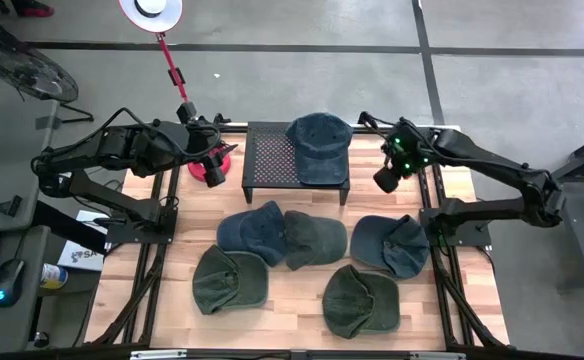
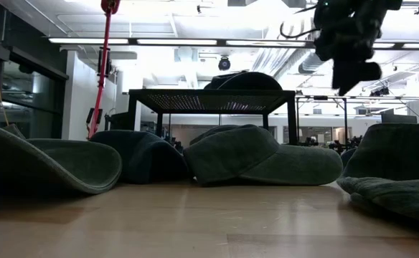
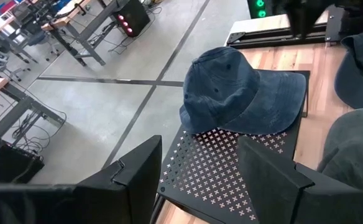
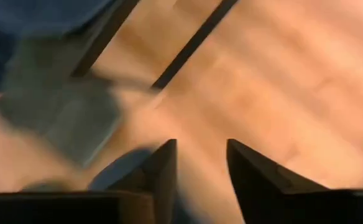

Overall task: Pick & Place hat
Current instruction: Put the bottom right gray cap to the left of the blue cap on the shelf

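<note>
Right gripper [image 1: 385,180] hangs empty, fingers slightly apart, beside the black rack [image 1: 272,160] holding a blue hat [image 1: 318,146]. Wooden table [image 1: 292,300] below it, grey concrete floor [image 1: 492,25] beyond.

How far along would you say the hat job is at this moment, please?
Done: one blue hat lies on the black rack. In hand: nothing; the right gripper hangs open and empty beside the rack, and the left gripper waits open at the rack's other end. Left: five hats on the table, such as the green hat.
</note>
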`<state>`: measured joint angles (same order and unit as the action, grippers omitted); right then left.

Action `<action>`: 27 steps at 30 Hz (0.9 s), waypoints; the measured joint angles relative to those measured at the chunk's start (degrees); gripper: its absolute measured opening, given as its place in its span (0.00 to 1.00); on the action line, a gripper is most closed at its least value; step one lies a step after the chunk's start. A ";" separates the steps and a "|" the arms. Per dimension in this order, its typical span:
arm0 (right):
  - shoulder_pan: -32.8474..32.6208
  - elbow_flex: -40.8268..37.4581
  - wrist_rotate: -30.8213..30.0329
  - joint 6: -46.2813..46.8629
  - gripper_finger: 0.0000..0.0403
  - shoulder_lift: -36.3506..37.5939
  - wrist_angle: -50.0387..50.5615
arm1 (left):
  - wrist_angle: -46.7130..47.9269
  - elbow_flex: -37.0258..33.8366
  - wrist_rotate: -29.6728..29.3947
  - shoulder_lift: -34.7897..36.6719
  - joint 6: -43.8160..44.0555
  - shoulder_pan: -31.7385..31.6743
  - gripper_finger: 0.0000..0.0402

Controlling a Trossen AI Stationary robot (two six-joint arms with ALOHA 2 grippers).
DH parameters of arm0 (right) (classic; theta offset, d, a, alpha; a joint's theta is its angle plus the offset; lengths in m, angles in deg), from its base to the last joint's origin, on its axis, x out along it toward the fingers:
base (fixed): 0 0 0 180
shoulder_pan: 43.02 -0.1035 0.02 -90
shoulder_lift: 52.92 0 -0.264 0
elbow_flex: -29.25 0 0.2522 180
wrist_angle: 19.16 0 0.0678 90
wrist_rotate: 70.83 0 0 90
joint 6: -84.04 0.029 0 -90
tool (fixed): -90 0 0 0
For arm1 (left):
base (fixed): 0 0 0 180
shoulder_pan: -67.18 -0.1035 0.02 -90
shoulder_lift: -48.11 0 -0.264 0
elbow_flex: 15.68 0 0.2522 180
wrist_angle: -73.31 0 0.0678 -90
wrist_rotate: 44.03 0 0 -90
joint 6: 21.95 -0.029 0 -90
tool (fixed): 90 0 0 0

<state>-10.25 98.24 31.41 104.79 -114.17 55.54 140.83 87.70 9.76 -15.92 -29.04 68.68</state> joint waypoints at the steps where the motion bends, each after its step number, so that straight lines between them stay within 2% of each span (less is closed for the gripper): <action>1: -0.76 0.00 2.74 0.60 0.37 0.00 1.10 | 0.00 0.00 0.48 -0.02 -0.02 0.00 0.51; 3: -3.13 0.00 6.70 1.83 0.41 -0.02 1.99 | 0.00 0.00 1.15 -0.02 -0.04 0.00 0.51; 6: -8.54 0.00 9.55 3.98 0.43 -0.02 1.79 | 0.43 0.00 1.19 -0.02 -0.04 0.00 0.51; 13: -24.42 0.00 9.53 14.30 0.44 -0.04 -2.21 | 2.67 0.00 1.33 0.02 -0.04 0.00 0.51; 19: -35.80 0.00 -1.35 29.54 0.44 -0.07 -3.48 | 3.85 0.00 1.34 0.02 -0.02 0.00 0.51; 24: -41.41 0.00 -13.73 53.72 0.44 -0.09 5.42 | 3.87 0.00 1.34 0.02 -0.04 0.00 0.51; 27: -43.87 -0.54 -17.12 63.27 0.44 -0.07 10.97 | 3.87 0.00 1.34 0.02 -0.04 0.00 0.51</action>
<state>-54.13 97.70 14.29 168.05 -114.24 66.51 144.70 87.70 11.10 -15.90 -29.09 68.68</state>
